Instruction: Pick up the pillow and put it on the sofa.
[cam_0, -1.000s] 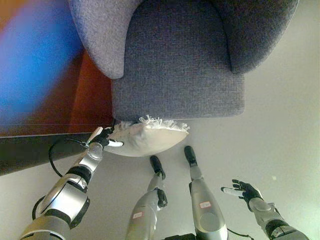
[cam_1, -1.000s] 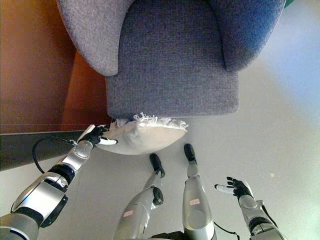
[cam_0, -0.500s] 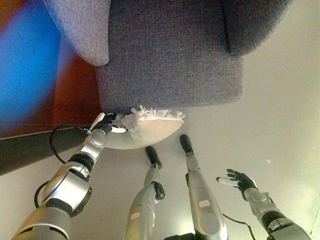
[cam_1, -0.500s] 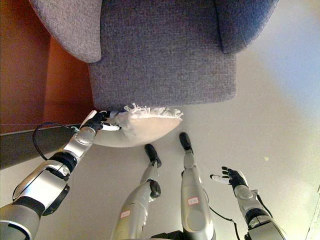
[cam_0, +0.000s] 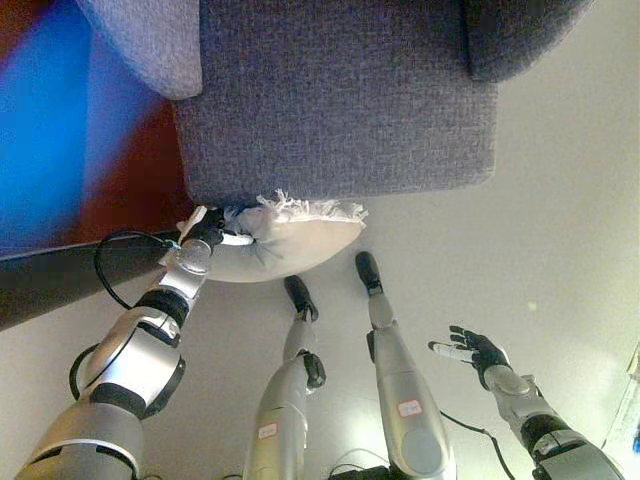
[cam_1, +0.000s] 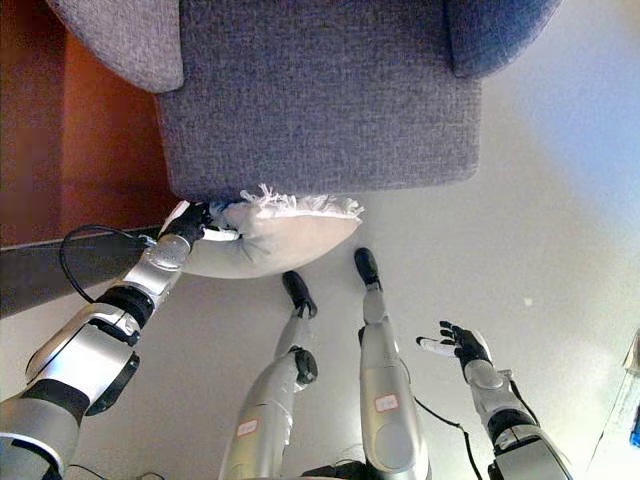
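Pale floor (cam_0: 560, 250): smooth, light grey, running from the near edge to the sofa's base; a small speck lies on it at right.
Right hand (cam_0: 472, 350): near right, low and well apart from everything, fingers spread wide, holding nothing.
Left hand (cam_0: 207, 232): mid left, fingers curled onto the left end of the pillow, gripping it.
Pillow (cam_0: 285, 238): cream, white fringe along its far edge; held off the floor, its fringe touching or very near the sofa's front face, below seat level.
Dark strip (cam_0: 50, 285): black band along the left, near the left arm; what it is cannot be told.
Red-brown surface (cam_0: 130, 190): far left, beside the sofa.
Sofa (cam_0: 340, 90): grey woven fabric, seat front and two armrests in view, seat bare.
Progress: pick-up looks done; the lift over the seat's front edge and the release remain.
Obstruction: the sofa's front face stands directly in the pillow's way; it must go up before it goes forward.
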